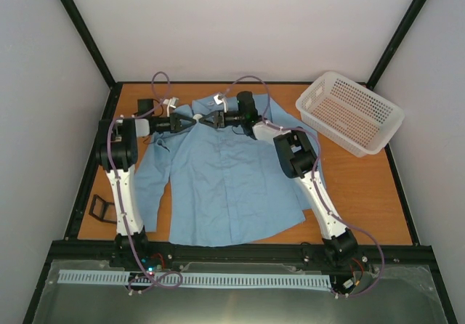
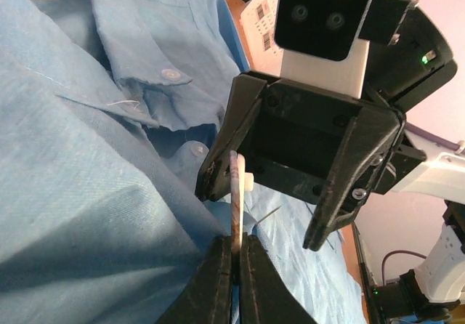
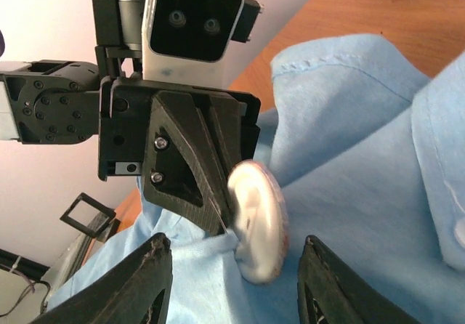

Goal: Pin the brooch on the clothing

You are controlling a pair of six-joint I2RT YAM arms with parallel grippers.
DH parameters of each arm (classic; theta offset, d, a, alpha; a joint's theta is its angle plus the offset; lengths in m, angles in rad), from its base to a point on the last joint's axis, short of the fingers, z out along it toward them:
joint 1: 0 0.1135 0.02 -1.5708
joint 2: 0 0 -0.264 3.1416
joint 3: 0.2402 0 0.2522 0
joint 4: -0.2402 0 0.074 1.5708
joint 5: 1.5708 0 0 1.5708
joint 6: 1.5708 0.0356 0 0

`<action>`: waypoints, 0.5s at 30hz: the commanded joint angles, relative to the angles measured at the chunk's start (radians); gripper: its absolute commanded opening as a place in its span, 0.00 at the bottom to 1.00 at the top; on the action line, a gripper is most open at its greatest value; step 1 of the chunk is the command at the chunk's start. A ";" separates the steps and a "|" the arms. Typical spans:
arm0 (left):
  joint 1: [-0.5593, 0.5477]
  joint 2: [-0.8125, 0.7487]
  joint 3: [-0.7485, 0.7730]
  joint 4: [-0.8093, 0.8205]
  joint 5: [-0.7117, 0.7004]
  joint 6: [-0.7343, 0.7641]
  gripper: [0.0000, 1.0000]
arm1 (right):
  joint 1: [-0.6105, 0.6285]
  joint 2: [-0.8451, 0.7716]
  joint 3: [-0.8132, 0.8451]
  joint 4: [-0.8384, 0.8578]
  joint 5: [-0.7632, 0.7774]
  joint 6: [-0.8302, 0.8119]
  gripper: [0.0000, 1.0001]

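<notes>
Shirts: we count one light blue shirt (image 1: 225,179), spread flat.
Brooches: one brooch (image 2: 236,200), on edge at the shirt's collar.
Left gripper (image 2: 235,244): clamped on the brooch.
Right gripper (image 3: 234,248): we see its fingers apart, flanking the brooch above the shirt.
Baskets: one white basket (image 1: 334,128), right of the shirt.

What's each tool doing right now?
Left tool: closed on the brooch edge.
Right tool: open, straddling the brooch, not gripping it.

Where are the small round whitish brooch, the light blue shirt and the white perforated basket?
brooch (image 3: 258,221): right wrist view, flat face.
shirt (image 1: 225,182): top external view, front panel.
basket (image 1: 367,93): top external view, far rim.
</notes>
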 commanded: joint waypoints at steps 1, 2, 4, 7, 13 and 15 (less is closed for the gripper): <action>-0.014 -0.032 0.021 -0.005 -0.004 0.064 0.01 | 0.002 0.028 0.062 -0.113 -0.036 -0.103 0.48; -0.015 -0.033 0.024 -0.011 -0.004 0.070 0.01 | 0.002 0.035 0.078 -0.134 -0.036 -0.111 0.48; -0.016 -0.038 0.024 -0.012 -0.011 0.074 0.01 | 0.002 0.054 0.116 -0.175 -0.045 -0.121 0.46; -0.016 -0.041 0.023 -0.009 -0.018 0.073 0.01 | 0.002 0.061 0.119 -0.181 -0.045 -0.124 0.44; -0.020 -0.049 0.020 0.013 -0.022 0.057 0.01 | 0.006 0.065 0.119 -0.228 -0.043 -0.163 0.33; -0.022 -0.053 0.021 0.013 -0.026 0.058 0.01 | 0.008 0.067 0.119 -0.218 -0.042 -0.156 0.33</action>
